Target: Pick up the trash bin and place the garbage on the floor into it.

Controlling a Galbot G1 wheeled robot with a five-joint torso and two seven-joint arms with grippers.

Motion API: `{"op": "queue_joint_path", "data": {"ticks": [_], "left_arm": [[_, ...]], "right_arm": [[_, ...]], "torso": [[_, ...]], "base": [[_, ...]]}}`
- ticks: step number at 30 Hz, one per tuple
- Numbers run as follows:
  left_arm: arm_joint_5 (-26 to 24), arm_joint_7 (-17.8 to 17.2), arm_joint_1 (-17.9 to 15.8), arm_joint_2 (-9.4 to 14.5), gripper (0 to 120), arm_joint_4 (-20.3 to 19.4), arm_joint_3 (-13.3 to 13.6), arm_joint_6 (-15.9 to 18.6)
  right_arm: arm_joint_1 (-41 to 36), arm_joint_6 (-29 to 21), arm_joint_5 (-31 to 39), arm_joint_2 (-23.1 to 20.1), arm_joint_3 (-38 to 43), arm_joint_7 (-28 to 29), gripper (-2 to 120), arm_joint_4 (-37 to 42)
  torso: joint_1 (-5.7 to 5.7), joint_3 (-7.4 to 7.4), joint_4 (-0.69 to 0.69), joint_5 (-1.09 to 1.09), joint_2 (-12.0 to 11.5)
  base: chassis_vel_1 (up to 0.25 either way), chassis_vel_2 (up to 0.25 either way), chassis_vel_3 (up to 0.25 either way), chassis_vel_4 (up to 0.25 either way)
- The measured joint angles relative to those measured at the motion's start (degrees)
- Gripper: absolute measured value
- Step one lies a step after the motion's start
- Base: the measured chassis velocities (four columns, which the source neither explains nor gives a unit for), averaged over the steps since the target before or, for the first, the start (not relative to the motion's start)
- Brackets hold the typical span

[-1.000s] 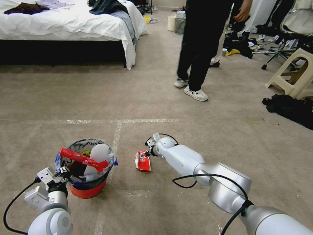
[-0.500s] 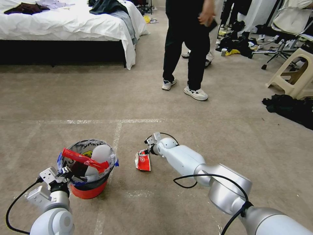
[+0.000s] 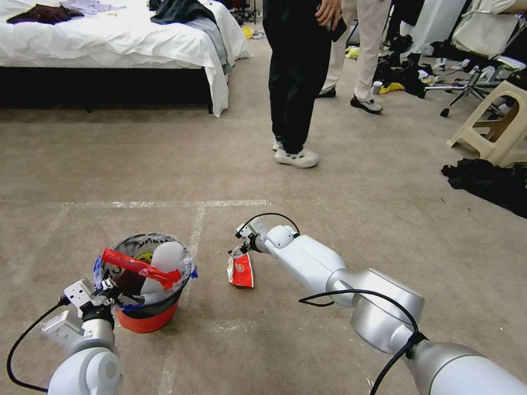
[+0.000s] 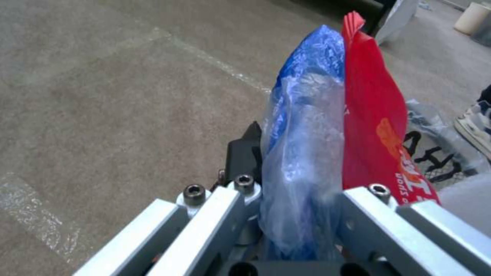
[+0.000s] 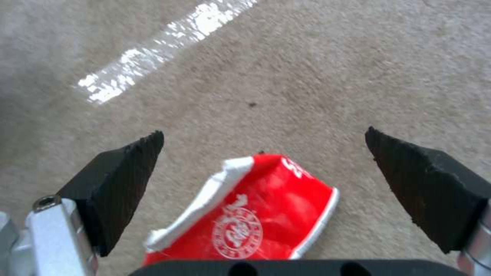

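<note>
The trash bin (image 3: pixel 147 322), a small red bucket lined with a clear blue-edged bag (image 4: pixel 307 153), stands on the carpet at the lower left. It holds a long red wrapper (image 3: pixel 140 267) and a white foam piece (image 3: pixel 166 258). My left gripper (image 3: pixel 108 291) is shut on the bin's near rim, and the bag is pinched in my left gripper (image 4: pixel 289 184). A flat red and white wrapper (image 3: pixel 241 272), a piece of garbage, lies on the floor right of the bin. My right gripper (image 3: pixel 239 251) hovers open at that wrapper's (image 5: pixel 256 226) far end, its black fingertips (image 5: pixel 128 165) spread to either side.
A person (image 3: pixel 293 82) stands on the carpet ahead, about a metre beyond the wrapper. A white bed (image 3: pixel 137 49) fills the far left. A beige stool (image 3: pixel 491 129) and dark clothes (image 3: pixel 488 181) lie at the right. Tape lines (image 3: pixel 196 222) cross the floor.
My right gripper has lifted slightly and is still over the red wrapper, which still lies on the floor. The person behind has walked left. Left arm and bin are unchanged.
</note>
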Motion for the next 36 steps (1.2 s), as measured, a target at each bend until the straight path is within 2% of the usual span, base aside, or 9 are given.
{"op": "queue_joint_path", "data": {"ticks": [9,19,21,22,24,25,28,29,36], "left_arm": [[0.2,0.1,0.0,-0.2,5,0.1,0.1,-0.1],[0.6,0.2,0.3,-0.5,5,-0.2,0.1,-0.1],[0.8,0.2,0.4,-0.7,5,-0.3,0.1,-0.2],[0.8,0.2,0.4,-0.7,5,-0.3,0.1,-0.2],[0.9,0.2,0.4,-0.8,5,-0.4,0.0,-0.2],[0.9,0.2,0.4,-0.8,5,-0.4,0.0,-0.2],[1.1,0.2,0.6,-1.0,5,-0.5,-0.2,-0.2],[1.3,0.3,0.6,-1.1,5,-0.6,-0.9,-0.2],[4.2,0.2,0.4,-0.5,5,0.2,-5.7,-0.8]], "right_arm": [[-0.2,-0.8,1.4,0.0,0.2,0.3,100,0.0],[-1.3,1.2,3.7,0.0,-0.3,0.4,100,1.4],[-1.8,-2.4,10.1,0.0,-0.6,-0.4,100,3.9],[-1.8,-2.4,10.1,0.0,-0.6,-0.4,100,3.9],[-2.1,-9.7,19.8,0.0,-0.6,2.4,100,6.4],[-2.1,-9.7,19.8,0.0,-0.6,2.4,100,6.4],[-2.5,-13.9,26.6,0.0,-0.3,7.4,100,7.2],[-3.0,-16.3,29.9,0.0,-0.1,11.4,100,7.4],[-4.4,-19.2,29.7,0.0,-0.8,16.3,100,6.5]], "torso": [[-0.01,-0.01,0.00,0.00,0.0],[0.00,0.01,-0.01,0.00,0.0],[0.04,0.03,-0.01,-0.01,0.0],[0.04,0.03,-0.01,-0.01,0.0],[0.02,0.02,0.00,0.01,0.0],[0.02,0.02,0.00,0.01,0.0],[-0.01,-0.01,-0.01,-0.01,0.0],[-0.02,-0.01,0.01,0.00,0.0],[-0.02,0.00,0.00,0.00,0.0]], "base": [[-0.027,0.018,0.018,-0.024],[-0.173,0.198,0.182,-0.188],[-0.183,0.146,0.171,-0.139],[-0.152,0.133,0.127,-0.093],[-0.037,0.067,0.044,-0.052],[-0.037,0.067,0.019,-0.011],[0.009,-0.036,-0.021,0.014],[0.051,-0.042,-0.024,0.065],[0.000,0.000,0.000,0.000]]}}
